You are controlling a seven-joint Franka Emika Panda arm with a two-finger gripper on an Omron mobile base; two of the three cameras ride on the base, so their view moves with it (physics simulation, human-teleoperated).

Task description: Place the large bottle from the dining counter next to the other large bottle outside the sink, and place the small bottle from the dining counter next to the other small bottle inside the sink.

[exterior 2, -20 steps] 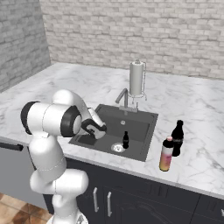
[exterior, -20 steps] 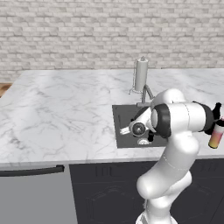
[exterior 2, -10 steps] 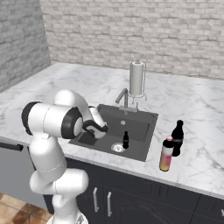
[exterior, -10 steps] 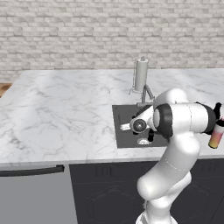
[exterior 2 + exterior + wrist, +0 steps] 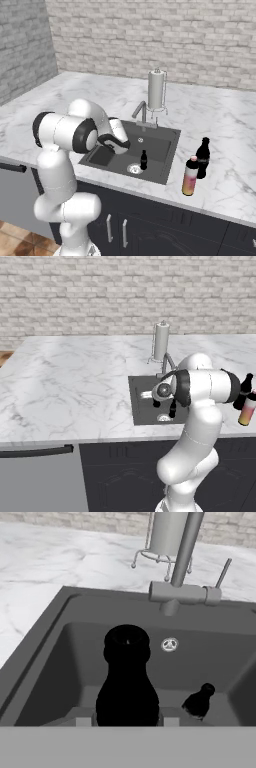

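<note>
Your gripper (image 5: 127,724) is clamped on the small bottle (image 5: 127,682), held over the sink (image 5: 167,155). The large pair already stands right of it. Lower it beside the other small bottle (image 5: 144,160), then release.

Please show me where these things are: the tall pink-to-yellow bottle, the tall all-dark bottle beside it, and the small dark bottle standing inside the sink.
Tall pink-to-yellow gradient bottle (image 5: 190,177): right base view, middle of body.
Tall all-dark bottle with narrow neck (image 5: 202,159): right base view, upper body.
Small dark bottle in the sink (image 5: 144,161): right base view, its body.
</note>
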